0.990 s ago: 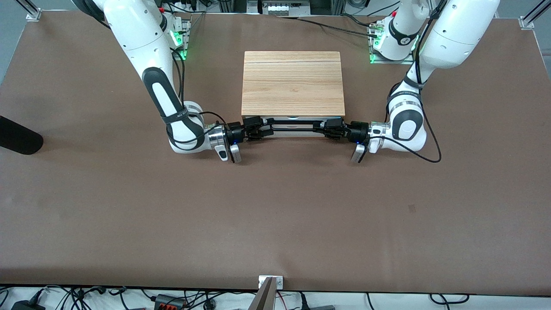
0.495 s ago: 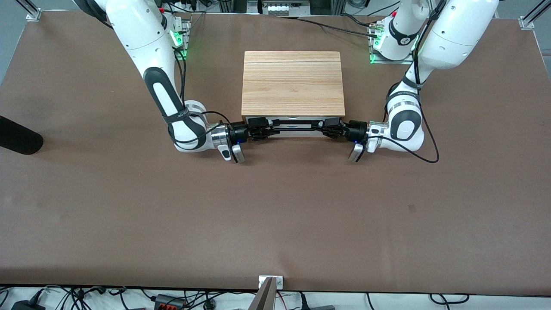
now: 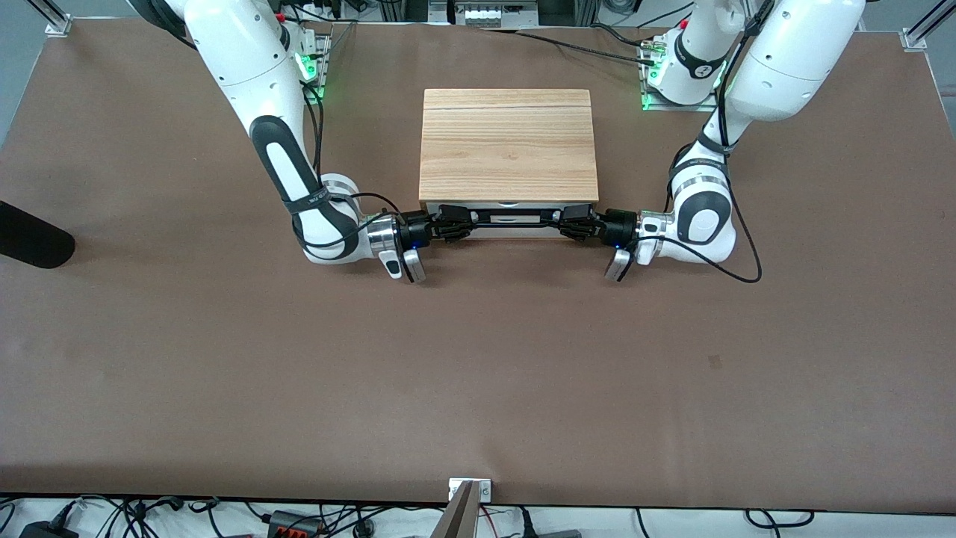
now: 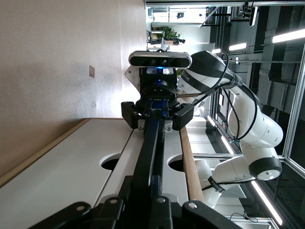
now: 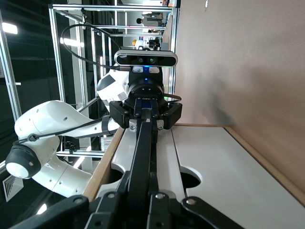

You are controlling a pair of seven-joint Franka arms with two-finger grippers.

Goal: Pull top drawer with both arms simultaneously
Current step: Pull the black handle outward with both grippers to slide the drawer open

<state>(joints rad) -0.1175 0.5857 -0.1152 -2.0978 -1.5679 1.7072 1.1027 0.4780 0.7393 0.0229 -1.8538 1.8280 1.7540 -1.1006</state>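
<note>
The top drawer (image 3: 515, 230) shows as a white front just under the edge of the cabinet's wood-grain top (image 3: 508, 142). Its black bar handle (image 3: 511, 215) runs across the front. My right gripper (image 3: 457, 217) is shut on the handle's end toward the right arm. My left gripper (image 3: 573, 218) is shut on the other end. In the left wrist view my gripper (image 4: 145, 186) clamps the handle (image 4: 151, 143), with the drawer front (image 4: 172, 143) beside it and the right gripper (image 4: 157, 117) farther along. The right wrist view mirrors this: gripper (image 5: 140, 183), handle (image 5: 143, 148), drawer front (image 5: 125, 152).
The plain lower drawer front (image 4: 71, 171) lies next to the top one, also in the right wrist view (image 5: 224, 181). A black rounded object (image 3: 30, 235) juts over the table at the right arm's end. Brown table (image 3: 478, 373) stretches nearer the camera.
The right gripper shifted a little inward along the handle and both grippers' fingers closed on the bar. The right arm's elbow shifted slightly toward the cabinet. The drawer front looks unmoved.
</note>
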